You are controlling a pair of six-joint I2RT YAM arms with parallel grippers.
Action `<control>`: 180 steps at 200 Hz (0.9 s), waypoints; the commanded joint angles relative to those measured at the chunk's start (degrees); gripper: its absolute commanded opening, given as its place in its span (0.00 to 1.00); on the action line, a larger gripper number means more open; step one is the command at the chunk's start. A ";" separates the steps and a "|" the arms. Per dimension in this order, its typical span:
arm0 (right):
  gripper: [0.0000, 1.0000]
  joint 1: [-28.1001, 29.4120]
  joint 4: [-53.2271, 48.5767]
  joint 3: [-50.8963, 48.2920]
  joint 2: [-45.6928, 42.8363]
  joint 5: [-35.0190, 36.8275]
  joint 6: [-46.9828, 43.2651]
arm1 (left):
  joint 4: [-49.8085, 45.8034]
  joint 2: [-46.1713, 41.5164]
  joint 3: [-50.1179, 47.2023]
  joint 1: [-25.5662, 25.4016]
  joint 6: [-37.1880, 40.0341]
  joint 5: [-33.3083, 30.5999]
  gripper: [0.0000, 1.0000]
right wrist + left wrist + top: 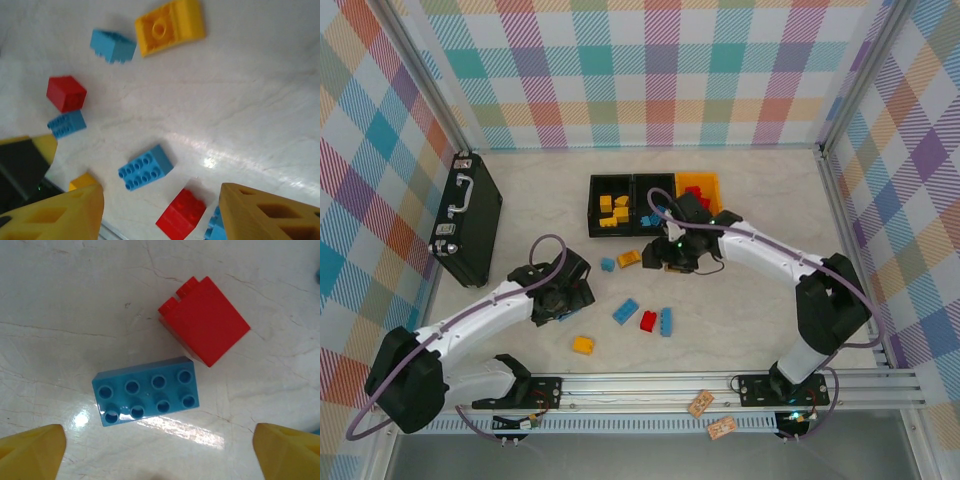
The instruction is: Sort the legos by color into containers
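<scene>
Overhead, three joined containers [654,177], closer, one blue lego [145,397], one red lego [206,323]

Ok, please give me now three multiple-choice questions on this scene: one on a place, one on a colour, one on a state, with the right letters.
1. Where does the briefcase lie? A) left of the bins B) right of the bins C) between the arm bases
2. Which colour of bricks does the orange bin hold? A) yellow B) blue C) red
3. The blue brick below the left gripper is: A) lying studs up B) clamped C) stacked on a red brick

Key: A, it lies on their left side; C, red bricks show inside; A, its studs face the camera, the open fingers off it.
</scene>
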 commanded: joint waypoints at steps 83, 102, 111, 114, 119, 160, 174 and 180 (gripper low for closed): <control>0.62 1.73 1.81 -3.02 -3.12 -0.94 0.35 | 6.29 13.47 -0.32 -0.29 -1.49 -2.99 0.85; 0.62 1.73 1.81 -3.01 -3.23 -0.94 0.58 | 7.11 14.43 -0.70 -0.29 -1.63 -3.05 0.78; 0.62 1.72 1.81 -3.18 -3.38 -0.86 0.61 | 7.40 14.67 -0.80 -0.25 -1.39 -2.82 0.73; 0.62 1.73 1.87 -3.27 -3.40 -0.85 0.75 | 7.42 14.73 -0.86 -0.31 -1.34 -2.84 0.70; 0.62 1.74 1.82 -3.36 -3.41 -0.77 0.78 | 7.51 14.71 -0.83 -0.34 -1.12 -2.67 0.66; 0.61 1.73 2.06 -3.72 -3.41 -1.18 0.74 | 5.55 12.62 -0.28 -0.35 0.33 -1.27 0.51; 0.61 1.75 2.22 -3.72 -3.50 -1.72 0.39 | 4.23 11.19 0.49 -0.44 0.95 -0.73 0.50; 0.61 1.76 2.39 -3.69 -3.58 -1.88 0.30 | 3.65 10.49 0.99 -0.45 1.31 -0.58 0.49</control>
